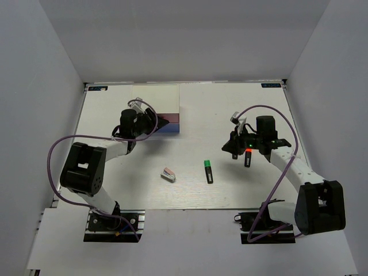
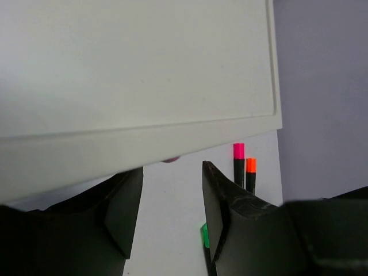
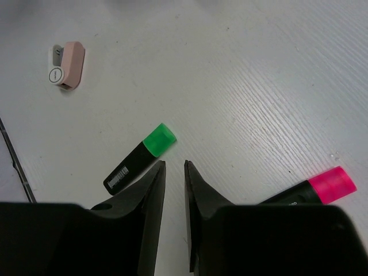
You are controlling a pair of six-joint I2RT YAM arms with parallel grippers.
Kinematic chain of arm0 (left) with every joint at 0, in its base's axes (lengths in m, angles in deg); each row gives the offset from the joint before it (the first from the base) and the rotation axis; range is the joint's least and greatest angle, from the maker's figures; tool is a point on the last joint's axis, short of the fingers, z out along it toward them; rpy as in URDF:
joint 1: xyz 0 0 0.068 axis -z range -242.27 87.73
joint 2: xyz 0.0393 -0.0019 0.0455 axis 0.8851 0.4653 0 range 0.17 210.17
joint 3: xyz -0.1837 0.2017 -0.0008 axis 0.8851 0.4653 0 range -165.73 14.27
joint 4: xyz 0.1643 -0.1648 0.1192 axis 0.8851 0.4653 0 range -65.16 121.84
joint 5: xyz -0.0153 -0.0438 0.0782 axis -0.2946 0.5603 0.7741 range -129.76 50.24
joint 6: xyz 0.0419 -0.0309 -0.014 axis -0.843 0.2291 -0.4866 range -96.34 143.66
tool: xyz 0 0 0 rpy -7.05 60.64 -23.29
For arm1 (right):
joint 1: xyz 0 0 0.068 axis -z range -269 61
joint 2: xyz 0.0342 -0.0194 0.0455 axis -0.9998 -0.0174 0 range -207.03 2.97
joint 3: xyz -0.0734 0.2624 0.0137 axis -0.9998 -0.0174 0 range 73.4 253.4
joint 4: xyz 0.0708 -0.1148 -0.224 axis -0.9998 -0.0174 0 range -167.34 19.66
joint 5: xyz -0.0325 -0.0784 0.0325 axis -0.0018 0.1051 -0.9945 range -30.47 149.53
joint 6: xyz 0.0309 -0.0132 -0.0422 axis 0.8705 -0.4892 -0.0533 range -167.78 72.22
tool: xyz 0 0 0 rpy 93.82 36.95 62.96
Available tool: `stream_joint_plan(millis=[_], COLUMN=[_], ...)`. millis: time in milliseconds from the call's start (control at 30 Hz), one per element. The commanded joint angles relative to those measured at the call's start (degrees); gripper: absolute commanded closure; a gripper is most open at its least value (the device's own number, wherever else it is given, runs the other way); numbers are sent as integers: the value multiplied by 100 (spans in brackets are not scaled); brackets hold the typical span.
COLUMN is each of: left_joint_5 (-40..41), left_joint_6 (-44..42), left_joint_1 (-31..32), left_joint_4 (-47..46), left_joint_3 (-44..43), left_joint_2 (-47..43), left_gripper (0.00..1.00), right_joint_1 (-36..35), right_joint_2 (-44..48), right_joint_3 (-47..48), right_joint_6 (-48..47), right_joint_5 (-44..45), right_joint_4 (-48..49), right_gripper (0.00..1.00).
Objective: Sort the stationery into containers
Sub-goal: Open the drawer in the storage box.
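Observation:
The white-topped box (image 1: 154, 103) stands at the back left, and its pink and blue-lavender drawer fronts (image 1: 171, 123) face the table's middle. My left gripper (image 1: 165, 122) is open and empty right at those fronts; in the left wrist view (image 2: 171, 190) a bit of pink knob (image 2: 171, 159) shows under the box top (image 2: 138, 75). The green highlighter (image 1: 209, 171) and the pink-and-white stapler piece (image 1: 168, 175) lie mid-table. My right gripper (image 1: 233, 149) hovers narrowly open and empty (image 3: 174, 167) between the green highlighter (image 3: 140, 158) and the pink one (image 3: 322, 187). The tan blocks are out of view.
The left wrist view shows the pink-capped (image 2: 238, 164) and orange-capped (image 2: 250, 171) highlighters side by side, and the green cap (image 2: 204, 236). The stapler piece (image 3: 68, 64) lies far left in the right wrist view. White walls enclose the table on three sides.

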Motion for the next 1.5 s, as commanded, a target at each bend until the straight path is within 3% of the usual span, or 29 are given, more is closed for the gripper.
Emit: stream_joint_plan(millis=[0, 333, 600, 1167, 1333, 1467], left_joint_5=[-126, 718, 1114, 1957, 2177, 2177], left_joint_6=[-3, -108, -178, -293, -354, -407], left_joint_1=[37, 143, 248, 564, 626, 679], left_joint_4=[-799, -510, -421, 176, -17, 36], left_joint_3=[2, 354, 547, -112, -112, -183], left_joint_2=[-144, -707, -892, -426, -321, -198], left_gripper=[44, 58, 56, 47, 47, 56], right_joint_1=[15, -2, 7, 7, 7, 15], right_joint_2=[159, 133, 89, 115, 89, 80], right_joint_3=[78, 78, 104, 69, 104, 113], right_joint_6=[9, 9, 35, 18, 18, 18], right_joint_5=[-85, -85, -120, -77, -77, -85], right_joint_4=[198, 198, 242, 207, 206, 224], right_gripper=[74, 73, 71, 69, 69, 69])
